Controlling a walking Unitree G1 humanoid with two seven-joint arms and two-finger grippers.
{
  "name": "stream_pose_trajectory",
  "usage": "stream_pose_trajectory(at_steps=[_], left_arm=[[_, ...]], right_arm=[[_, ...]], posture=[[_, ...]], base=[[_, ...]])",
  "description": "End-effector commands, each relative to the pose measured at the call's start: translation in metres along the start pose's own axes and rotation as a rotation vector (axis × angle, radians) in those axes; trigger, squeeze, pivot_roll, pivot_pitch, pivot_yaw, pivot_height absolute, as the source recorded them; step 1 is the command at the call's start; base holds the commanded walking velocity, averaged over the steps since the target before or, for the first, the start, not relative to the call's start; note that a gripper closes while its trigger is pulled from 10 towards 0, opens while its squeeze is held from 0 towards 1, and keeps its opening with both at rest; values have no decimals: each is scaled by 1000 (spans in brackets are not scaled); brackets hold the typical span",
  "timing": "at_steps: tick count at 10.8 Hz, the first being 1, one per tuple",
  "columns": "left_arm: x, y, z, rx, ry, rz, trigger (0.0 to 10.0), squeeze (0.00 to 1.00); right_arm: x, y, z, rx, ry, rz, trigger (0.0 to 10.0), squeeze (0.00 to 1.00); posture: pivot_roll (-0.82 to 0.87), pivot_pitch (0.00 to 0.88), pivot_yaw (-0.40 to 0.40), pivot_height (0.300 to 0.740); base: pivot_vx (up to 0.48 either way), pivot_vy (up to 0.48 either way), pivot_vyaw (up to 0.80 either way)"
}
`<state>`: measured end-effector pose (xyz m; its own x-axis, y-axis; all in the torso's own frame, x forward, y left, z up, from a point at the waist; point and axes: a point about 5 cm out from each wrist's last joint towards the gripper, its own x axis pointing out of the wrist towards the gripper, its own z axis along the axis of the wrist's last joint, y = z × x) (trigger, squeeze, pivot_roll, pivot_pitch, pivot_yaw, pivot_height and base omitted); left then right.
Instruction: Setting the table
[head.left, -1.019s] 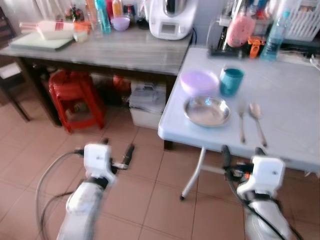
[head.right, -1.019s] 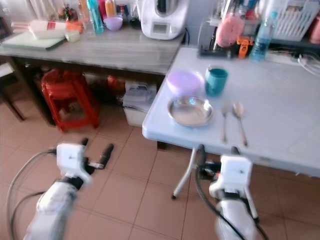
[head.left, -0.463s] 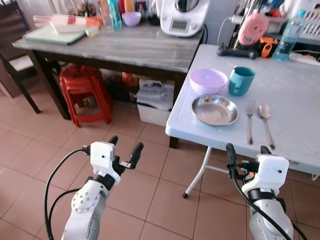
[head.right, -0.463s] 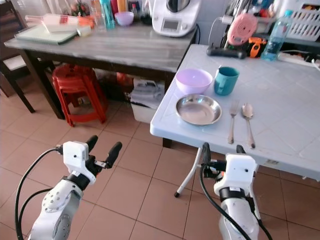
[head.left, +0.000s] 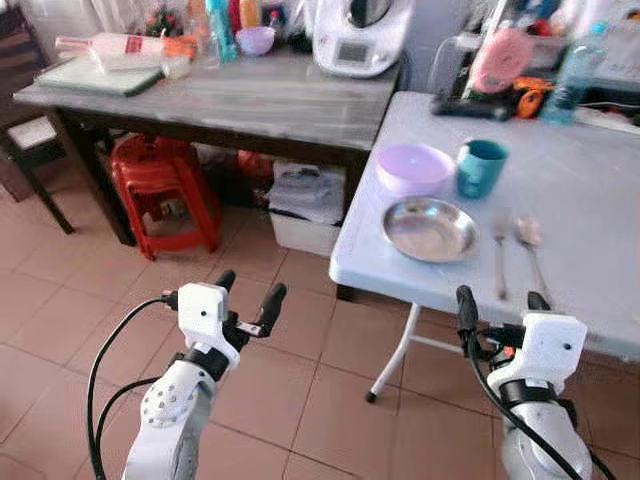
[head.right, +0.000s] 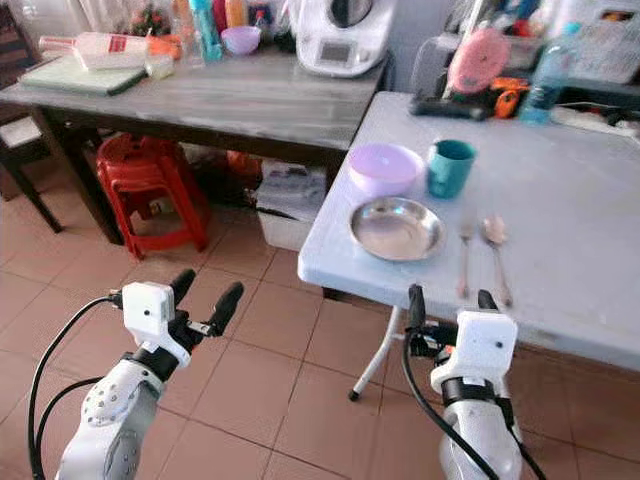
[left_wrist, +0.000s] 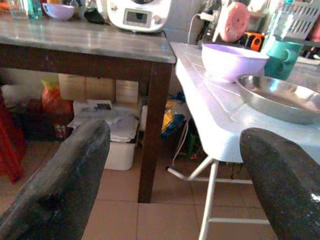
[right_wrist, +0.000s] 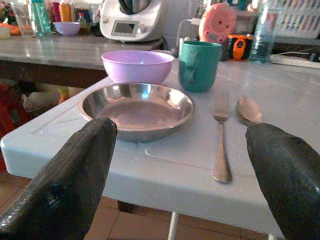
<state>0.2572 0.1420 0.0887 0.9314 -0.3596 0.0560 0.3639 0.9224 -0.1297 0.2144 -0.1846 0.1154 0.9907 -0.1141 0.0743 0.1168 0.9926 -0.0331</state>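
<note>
left gripper: over the tiled floor, well off the white desk's left edge; fingers spread wide, holding nothing.
purple bowl: near the desk's left edge, behind the plate, upright, just beside the cup.
steel plate: near the front-left corner, flat, rim close to the bowl; touching or not, cannot tell.
teal cup: right of the bowl, upright; the right wrist view shows its handle on the bowl side.
fork: just right of the plate, long axis front to back across the desk, tines to the far edge, handle to the front edge.
spoon: just right of the fork and near parallel, bowl end to the far edge, handle to the front edge, angled a little rightward.
right gripper: above desk-top height, at the desk's front edge, in line with fork and spoon; fingers wide apart, empty.
step in hand: judged as the approach to the setting, nothing grasped yet.
how to do it well: keep the right gripper above the desk's front edge while reaching; take cutlery by the handle ends, fingers across the long axis; stay off the plate rim.
risk: fingers catching the desk's edge.
</note>
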Motion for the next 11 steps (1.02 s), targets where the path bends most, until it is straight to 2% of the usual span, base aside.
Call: stream_pose_trajectory(at_steps=[1, 7, 11], left_arm=[[1, 0, 3, 1, -7, -7, 10000, 0], [1, -2, 3, 0, -2, -24, 10000, 0], [-8, 5, 3, 7, 5, 8, 10000, 0]], right_arm=[[2, -2, 8, 2, -33, -8, 10000, 0], [-2, -3, 11, -3, -44, -26, 10000, 0], [-12, -3, 15, -28, -59, -26, 10000, 0]], posture=[[-25, 37, 31, 740], [-32, 39, 29, 740], [-32, 44, 34, 740]], base=[[322, 0, 0], [345, 0, 0], [360, 0, 0]])
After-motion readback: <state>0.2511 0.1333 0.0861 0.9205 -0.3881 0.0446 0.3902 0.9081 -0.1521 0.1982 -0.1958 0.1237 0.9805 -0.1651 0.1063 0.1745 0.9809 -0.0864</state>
